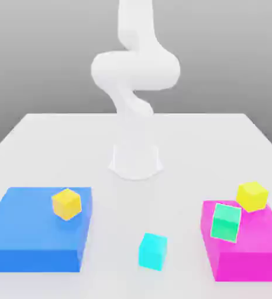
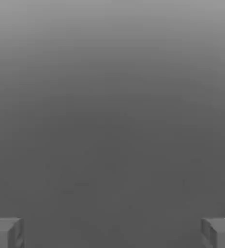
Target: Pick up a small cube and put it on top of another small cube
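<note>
Yellow cube (image 1: pixel 66 203) atop blue block (image 1: pixel 27 233)

Soft, even light falls from above in the exterior view, bright enough that the white arm (image 1: pixel 135 70) nearly washes out against the pale table (image 1: pixel 56 140). Shadows are faint: a weak one beside the blue block (image 1: pixel 35 225) and under the cyan cube (image 1: pixel 152 251). The backdrop fades from lighter grey overhead to darker. Edges look slightly soft throughout. The hand view is dim, a smooth grey gradient, darker toward the fingertips (image 2: pixel 7 232).
</note>
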### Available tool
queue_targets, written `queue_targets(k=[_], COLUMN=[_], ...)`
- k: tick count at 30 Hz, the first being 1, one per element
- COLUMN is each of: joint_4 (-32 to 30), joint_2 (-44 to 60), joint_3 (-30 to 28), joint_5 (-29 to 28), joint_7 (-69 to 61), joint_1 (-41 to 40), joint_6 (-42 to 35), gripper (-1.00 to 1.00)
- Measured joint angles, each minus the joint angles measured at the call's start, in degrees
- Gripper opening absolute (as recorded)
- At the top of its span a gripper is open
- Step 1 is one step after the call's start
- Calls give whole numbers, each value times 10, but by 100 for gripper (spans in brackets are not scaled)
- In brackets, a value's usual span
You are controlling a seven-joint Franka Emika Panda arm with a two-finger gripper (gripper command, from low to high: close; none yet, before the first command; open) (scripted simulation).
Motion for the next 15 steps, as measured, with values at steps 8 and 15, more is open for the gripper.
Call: queue_targets(k=[8,15], joint_4=[-85,-157], joint_2=[173,318], joint_3=[6,28], joint_5=[50,55], joint_7=[42,105], joint_1=[18,21], joint_6=[98,184], gripper=[0,0])
